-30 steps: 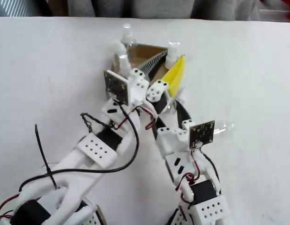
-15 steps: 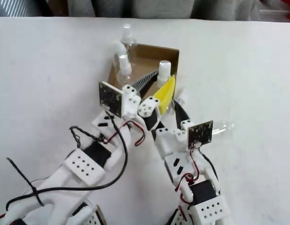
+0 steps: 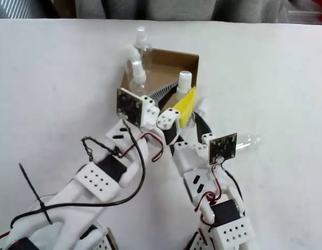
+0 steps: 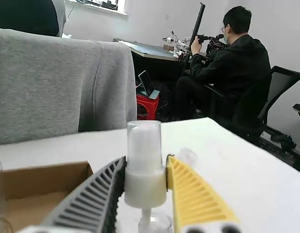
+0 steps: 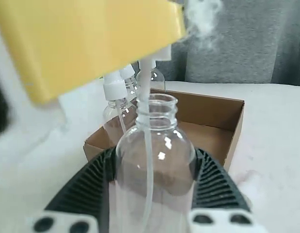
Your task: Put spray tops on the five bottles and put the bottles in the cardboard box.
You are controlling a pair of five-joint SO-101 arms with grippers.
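Right now my left gripper (image 4: 145,161) is clamped on one spray top (image 4: 144,138), whose tube dips into the neck of the one clear bottle (image 5: 155,145) squeezed in my right gripper (image 5: 154,155). Both are just below the cardboard box (image 3: 191,61), upper centre in the high view. Three topped bottles (image 3: 137,73) stand at the box's upper-left corner. A fifth bottle (image 3: 248,140) lies on the table (image 3: 56,78), centre right.

Place: a robotics lab set up in an office room.
Work surface: a white table (image 3: 46,78) carrying two small robot arms (image 3: 98,177), with a bare circuit board (image 3: 224,148) on each wrist.
Far behind the table: a desk (image 4: 145,48) with a dark upright screen (image 4: 197,24), and a black office chair (image 4: 285,82).
Floor: a red crate (image 4: 149,106) by the desk.
Table's far edge: a grey garment (image 4: 57,82) hangs just behind it.
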